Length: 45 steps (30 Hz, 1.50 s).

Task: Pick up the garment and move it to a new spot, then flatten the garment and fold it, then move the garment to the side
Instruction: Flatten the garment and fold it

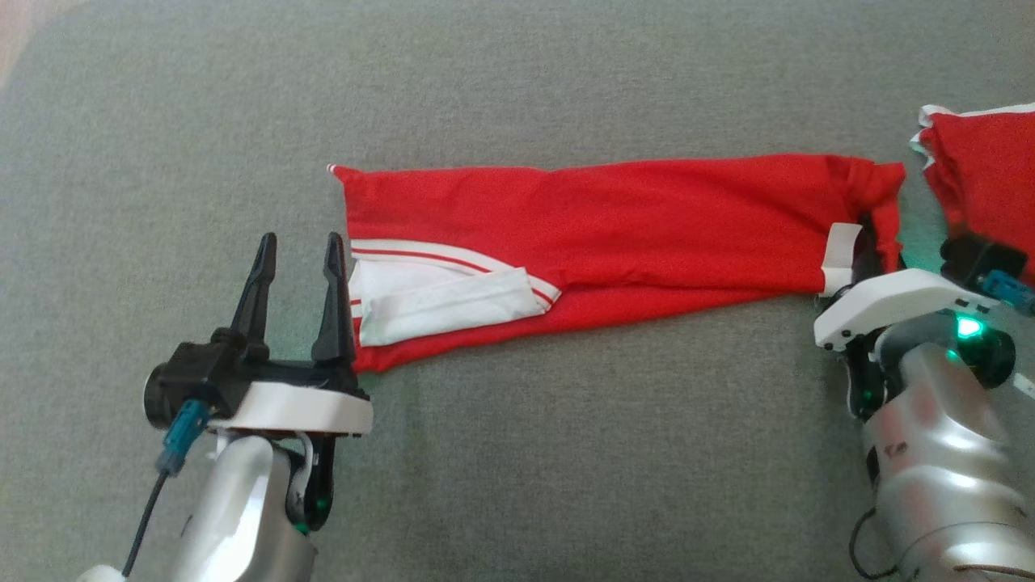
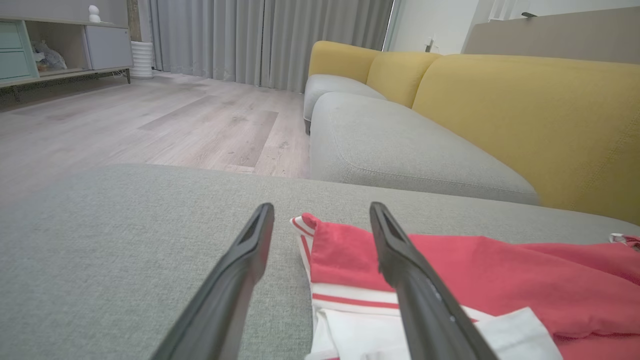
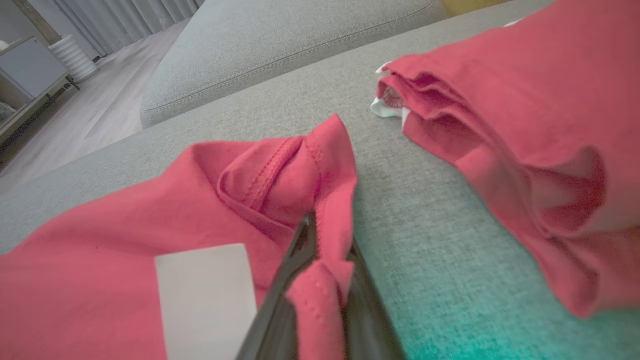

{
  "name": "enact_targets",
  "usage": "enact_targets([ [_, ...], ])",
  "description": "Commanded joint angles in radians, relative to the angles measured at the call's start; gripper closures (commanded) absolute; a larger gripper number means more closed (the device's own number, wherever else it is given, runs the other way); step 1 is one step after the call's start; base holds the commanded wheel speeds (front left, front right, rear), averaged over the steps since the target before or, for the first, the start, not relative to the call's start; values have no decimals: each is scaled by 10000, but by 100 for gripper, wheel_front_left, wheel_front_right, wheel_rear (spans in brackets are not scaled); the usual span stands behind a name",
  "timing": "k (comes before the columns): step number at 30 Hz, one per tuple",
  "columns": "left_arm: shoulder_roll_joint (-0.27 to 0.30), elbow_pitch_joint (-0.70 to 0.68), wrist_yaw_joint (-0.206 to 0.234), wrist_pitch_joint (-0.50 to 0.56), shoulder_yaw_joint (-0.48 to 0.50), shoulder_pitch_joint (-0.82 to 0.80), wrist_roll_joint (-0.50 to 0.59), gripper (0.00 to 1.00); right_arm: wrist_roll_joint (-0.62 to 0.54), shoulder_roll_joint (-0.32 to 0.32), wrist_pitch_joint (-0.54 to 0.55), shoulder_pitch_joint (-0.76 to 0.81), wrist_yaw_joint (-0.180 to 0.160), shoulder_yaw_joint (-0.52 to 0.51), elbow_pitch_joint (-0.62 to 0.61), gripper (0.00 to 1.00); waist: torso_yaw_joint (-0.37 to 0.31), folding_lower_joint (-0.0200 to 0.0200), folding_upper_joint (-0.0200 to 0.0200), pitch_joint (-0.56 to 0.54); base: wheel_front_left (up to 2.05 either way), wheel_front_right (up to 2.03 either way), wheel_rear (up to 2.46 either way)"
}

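Observation:
The garment (image 1: 614,226) is red with white-striped trim, laid as a long band across the grey cushion (image 1: 517,453). My left gripper (image 1: 301,242) is open at the garment's left end, with its right finger over the white trim and its left finger over bare cushion. The left wrist view has the same spread fingers of the left gripper (image 2: 321,210) above the garment's corner (image 2: 345,250). My right gripper (image 1: 869,234) is at the garment's right end. In the right wrist view the right gripper (image 3: 320,260) is shut on a bunched fold of the red garment (image 3: 100,235), beside a white label (image 3: 205,295).
A second red piece of clothing (image 1: 982,162) lies at the far right, close to my right gripper, and also appears in the right wrist view (image 3: 525,125). A yellow sofa back (image 2: 525,115) and grey seat (image 2: 400,150) stand beyond the cushion, with wooden floor (image 2: 150,115) to the left.

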Motion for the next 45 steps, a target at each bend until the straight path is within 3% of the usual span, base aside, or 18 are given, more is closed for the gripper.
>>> enact_targets([
  [1,73,-245,-53,-95,406,-294,112,0,-64,152,-111,13,-7,250,70,100,-106,0,0,-132,0,0,0],
  [11,16,-211,-126,-95,590,106,238,0,-1203,13,-337,691,-7,-1413,-1172,100,-581,0,0,-1047,0,0,0],
  [18,0,-183,-151,-95,587,371,259,0,-969,120,146,833,-7,-1294,-2175,100,-644,0,0,-1465,0,0,0],
  [22,-6,-188,-161,-95,576,459,255,0,83,146,467,876,-7,-95,-2618,100,-498,0,0,-1750,0,0,0],
  [32,-14,-238,-80,-95,597,627,160,0,3386,151,947,1227,-7,4320,-4025,100,69,0,0,-2191,0,0,0],
  [38,-16,-283,-52,-95,476,484,130,0,4556,151,844,1024,-7,5892,-4012,100,601,0,0,-2120,0,0,0],
  [45,-17,-280,-30,-95,207,271,19,0,5752,152,538,532,-7,7226,-3177,100,1230,0,0,-1771,0,0,0],
])
